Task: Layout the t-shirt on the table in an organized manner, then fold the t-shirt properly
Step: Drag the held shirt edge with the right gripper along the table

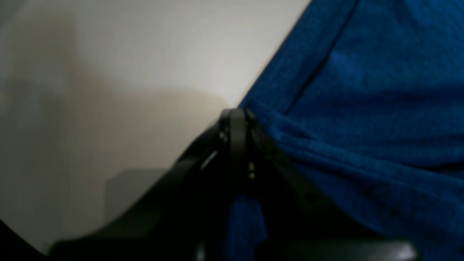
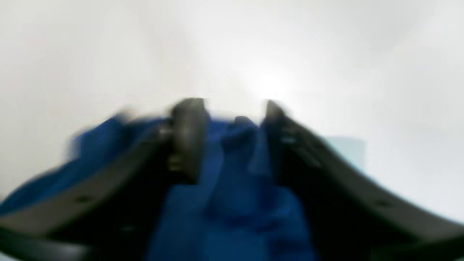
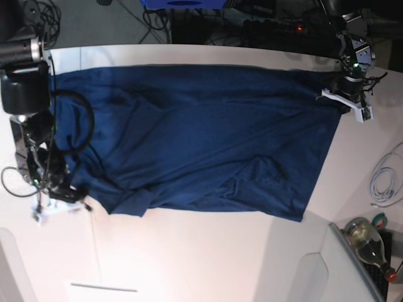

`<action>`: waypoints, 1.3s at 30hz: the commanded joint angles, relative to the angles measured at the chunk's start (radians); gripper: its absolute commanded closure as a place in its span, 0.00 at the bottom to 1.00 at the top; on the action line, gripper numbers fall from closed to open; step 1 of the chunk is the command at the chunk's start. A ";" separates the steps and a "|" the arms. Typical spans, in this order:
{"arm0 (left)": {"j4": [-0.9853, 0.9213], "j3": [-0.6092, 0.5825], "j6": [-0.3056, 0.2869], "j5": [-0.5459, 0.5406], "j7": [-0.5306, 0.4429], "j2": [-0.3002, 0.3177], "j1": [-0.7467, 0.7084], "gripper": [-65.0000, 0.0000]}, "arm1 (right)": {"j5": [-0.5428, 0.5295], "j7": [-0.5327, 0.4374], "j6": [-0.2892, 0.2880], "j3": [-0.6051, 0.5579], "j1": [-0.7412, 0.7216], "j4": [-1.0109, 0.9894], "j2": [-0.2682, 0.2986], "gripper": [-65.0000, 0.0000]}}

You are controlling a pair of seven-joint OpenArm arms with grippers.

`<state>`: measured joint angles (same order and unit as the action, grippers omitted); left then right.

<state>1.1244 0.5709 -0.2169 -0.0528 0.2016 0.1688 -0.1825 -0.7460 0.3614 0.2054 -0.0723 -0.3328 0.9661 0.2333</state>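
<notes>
Fingers of the left gripper (image 1: 237, 119) pinch a shirt (image 3: 189, 138) corner, right fingers (image 2: 188, 137) spread astride another; soft, light cloth lies flat across the bench (image 3: 208, 258), best held by hems and corners

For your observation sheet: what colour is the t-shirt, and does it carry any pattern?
The t-shirt is plain dark navy blue, with no print visible; the base view shows it best.

The right wrist view is blurred: right tool (image 2: 232, 108) and t-shirt (image 2: 232, 203) edges smear together.
</notes>
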 commanded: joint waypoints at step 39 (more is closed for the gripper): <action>0.007 0.002 0.001 0.014 0.025 0.016 -0.016 1.00 | 0.357 0.049 0.124 -0.182 -0.005 0.095 -0.002 1.00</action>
<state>1.1244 0.5705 -0.2173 -0.0532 0.1997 0.1734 -0.1917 -0.3996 0.4309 0.3325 -0.2573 -0.3111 1.0451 0.2260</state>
